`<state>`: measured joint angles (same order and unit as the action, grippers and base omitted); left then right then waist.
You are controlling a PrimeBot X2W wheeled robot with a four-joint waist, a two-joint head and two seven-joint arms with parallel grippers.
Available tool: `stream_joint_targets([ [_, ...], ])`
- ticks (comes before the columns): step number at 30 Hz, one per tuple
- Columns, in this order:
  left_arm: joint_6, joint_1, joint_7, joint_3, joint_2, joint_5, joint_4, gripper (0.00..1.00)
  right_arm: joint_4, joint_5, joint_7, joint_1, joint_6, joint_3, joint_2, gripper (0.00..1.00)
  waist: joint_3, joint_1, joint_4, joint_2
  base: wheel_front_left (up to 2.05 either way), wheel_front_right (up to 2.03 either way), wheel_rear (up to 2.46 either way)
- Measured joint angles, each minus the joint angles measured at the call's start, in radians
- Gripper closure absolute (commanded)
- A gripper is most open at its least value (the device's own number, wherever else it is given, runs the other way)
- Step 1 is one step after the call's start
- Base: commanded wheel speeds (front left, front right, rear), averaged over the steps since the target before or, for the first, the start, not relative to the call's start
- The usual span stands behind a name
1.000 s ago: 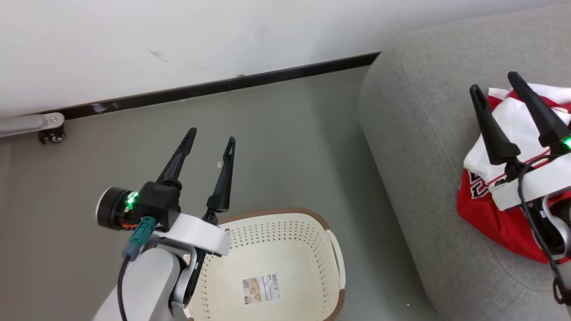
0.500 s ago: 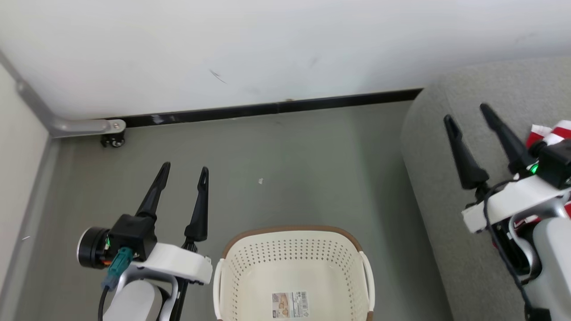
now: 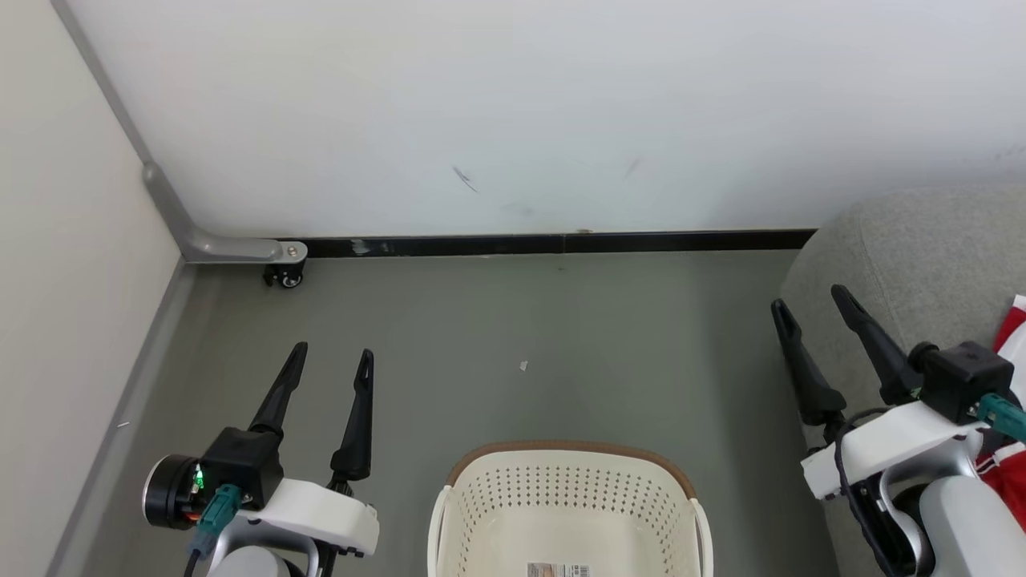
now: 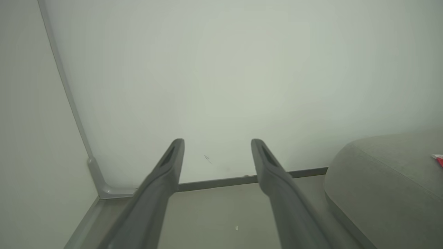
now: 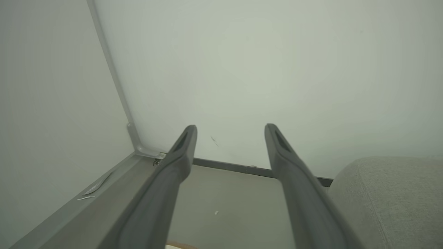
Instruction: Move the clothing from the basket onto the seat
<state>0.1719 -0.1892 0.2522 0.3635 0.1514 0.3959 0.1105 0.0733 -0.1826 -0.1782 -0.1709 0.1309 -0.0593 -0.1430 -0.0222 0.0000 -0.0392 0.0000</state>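
The cream perforated basket point(image 3: 569, 489) with a brown rim stands on the floor at the bottom centre of the head view, holding no clothing, a label on its bottom. Red and white clothing point(image 3: 1011, 473) lies on the grey seat point(image 3: 914, 248) at the far right, mostly hidden behind my right arm; a sliver of clothing point(image 4: 437, 159) shows on the seat point(image 4: 387, 180) in the left wrist view. My left gripper point(image 3: 330, 361) is open left of the basket. My right gripper point(image 3: 811, 308) is open over the seat's left edge. Both hold nothing.
A white wall with a black skirting strip point(image 3: 553, 242) runs across the back. A grey metal bracket with a small caster point(image 3: 282, 274) sits in the left corner beside a pale side panel point(image 3: 72, 264). Grey floor point(image 3: 521, 336) lies beyond the basket.
The head camera has turned left and tipped up, so basket and seat slid right and down. My right gripper has come away from the clothing toward the seat's left edge.
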Motion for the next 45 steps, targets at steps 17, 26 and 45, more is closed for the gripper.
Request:
stream_joint_targets([
  [17, -0.007, 0.062, 0.000, -0.007, -0.002, 0.000, 0.044, 0.00, -0.009, 0.051, -0.006, 0.196, 0.000, 0.079, 0.085, 0.00, 0.082, 0.0000, -0.073, 0.0000, 0.00, 0.00, 0.00],
  [26, -0.006, 0.078, 0.000, -0.010, -0.007, 0.000, 0.049, 0.00, -0.040, 0.061, 0.002, 0.235, 0.000, 0.084, 0.094, 0.00, 0.096, 0.0000, -0.078, 0.0000, 0.00, 0.00, 0.00],
  [45, -0.008, 0.078, 0.000, -0.010, -0.017, -0.002, 0.047, 0.00, -0.090, 0.071, 0.013, 0.272, 0.000, 0.084, 0.103, 0.00, 0.093, 0.0000, -0.077, 0.0000, 0.00, 0.00, 0.00],
])
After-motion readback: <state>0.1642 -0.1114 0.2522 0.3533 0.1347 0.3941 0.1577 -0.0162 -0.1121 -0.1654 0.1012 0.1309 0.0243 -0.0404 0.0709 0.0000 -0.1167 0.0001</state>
